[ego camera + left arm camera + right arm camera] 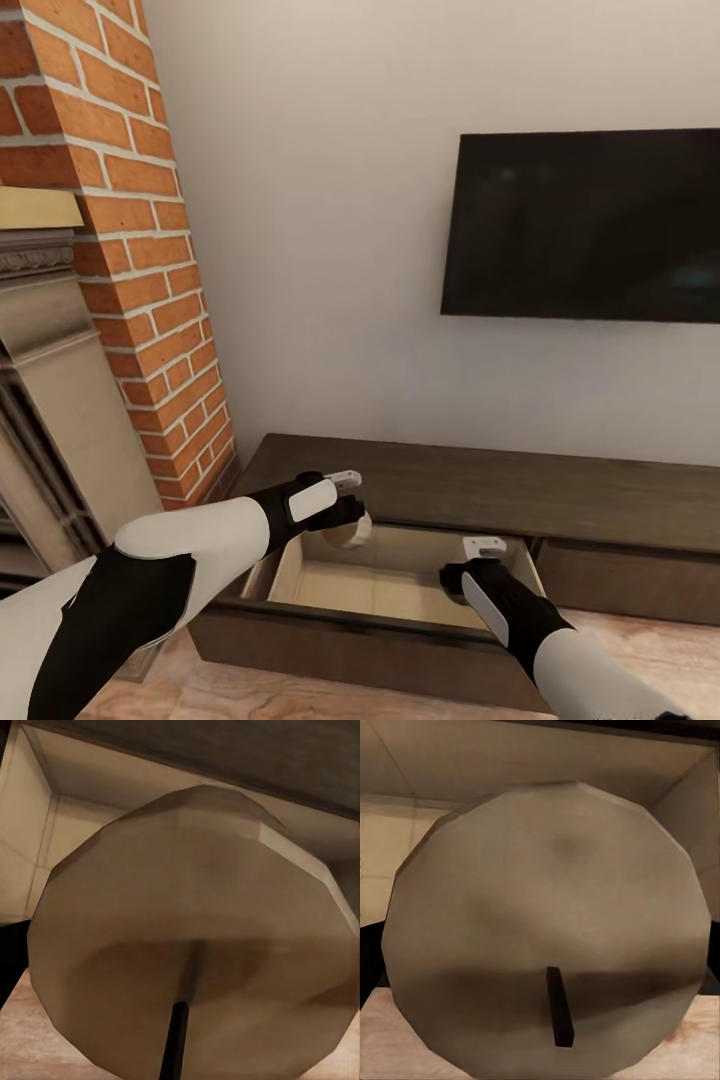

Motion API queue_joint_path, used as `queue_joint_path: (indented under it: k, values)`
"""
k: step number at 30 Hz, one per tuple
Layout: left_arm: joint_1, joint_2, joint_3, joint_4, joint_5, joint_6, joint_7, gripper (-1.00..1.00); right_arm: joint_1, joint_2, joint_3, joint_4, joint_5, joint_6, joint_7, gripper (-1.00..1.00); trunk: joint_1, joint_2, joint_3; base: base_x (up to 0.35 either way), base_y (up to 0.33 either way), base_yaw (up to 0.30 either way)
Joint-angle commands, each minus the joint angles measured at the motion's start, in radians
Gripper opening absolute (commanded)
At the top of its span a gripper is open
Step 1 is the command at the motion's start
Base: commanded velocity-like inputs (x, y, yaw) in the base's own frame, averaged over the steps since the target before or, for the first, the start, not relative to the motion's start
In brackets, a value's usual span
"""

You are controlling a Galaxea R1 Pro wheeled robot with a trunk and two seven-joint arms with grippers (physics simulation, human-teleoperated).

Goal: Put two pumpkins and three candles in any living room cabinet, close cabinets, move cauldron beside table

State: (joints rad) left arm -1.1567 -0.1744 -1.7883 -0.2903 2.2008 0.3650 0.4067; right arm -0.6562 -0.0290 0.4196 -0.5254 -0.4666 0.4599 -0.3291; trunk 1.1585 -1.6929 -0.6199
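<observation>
The cabinet (520, 490) is a long low dark-brown unit under the wall, with one drawer (330, 588) pulled open and its pale tan inside showing. My left gripper (350, 517) hangs over the drawer's back left part, shut on a tan candle (353, 533). The left wrist view looks down on that candle (195, 937), its dark wick pointing at the camera. My right gripper (465, 577) is low over the drawer's right side. In the right wrist view a second candle (547, 922) sits close between the fingers; in the head view my hand hides it.
A brick chimney column (140, 260) and stone fireplace (50, 400) stand at the left, close to my left arm. A black wall-mounted TV (585, 225) hangs above the cabinet. A closed drawer front (630, 580) lies right of the open one. Wooden floor (620, 650) lies below.
</observation>
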Motion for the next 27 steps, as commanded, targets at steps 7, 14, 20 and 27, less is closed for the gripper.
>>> queue_joint_path:
  k: [7, 14, 20, 27]
  values:
    - [-0.001, 0.000, -0.002, -0.001, 0.003, 0.005, 0.004, -1.00, -0.003, -0.004, 0.010, 0.000, -0.009, 0.003, -0.001, -1.00, 0.027, -0.050, -0.023, 0.000, 0.000, 0.000]
    - [-0.001, 0.000, -0.002, 0.007, 0.004, 0.011, 0.007, -1.00, -0.003, -0.005, 0.009, -0.008, -0.010, 0.006, 0.001, -1.00, 0.054, -0.099, -0.045, 0.000, 0.000, 0.000]
    - [-0.001, 0.000, -0.001, 0.009, 0.003, 0.012, 0.009, -1.00, -0.003, -0.007, -0.011, -0.137, -0.019, 0.036, -0.005, -1.00, 0.077, -0.141, -0.064, 0.000, 0.000, 0.000]
    - [-0.001, 0.000, -0.002, 0.007, 0.002, 0.004, 0.008, -1.00, -0.002, -0.010, -0.088, -0.258, -0.023, 0.157, -0.011, -1.00, 0.104, -0.190, -0.086, 0.000, 0.000, 0.000]
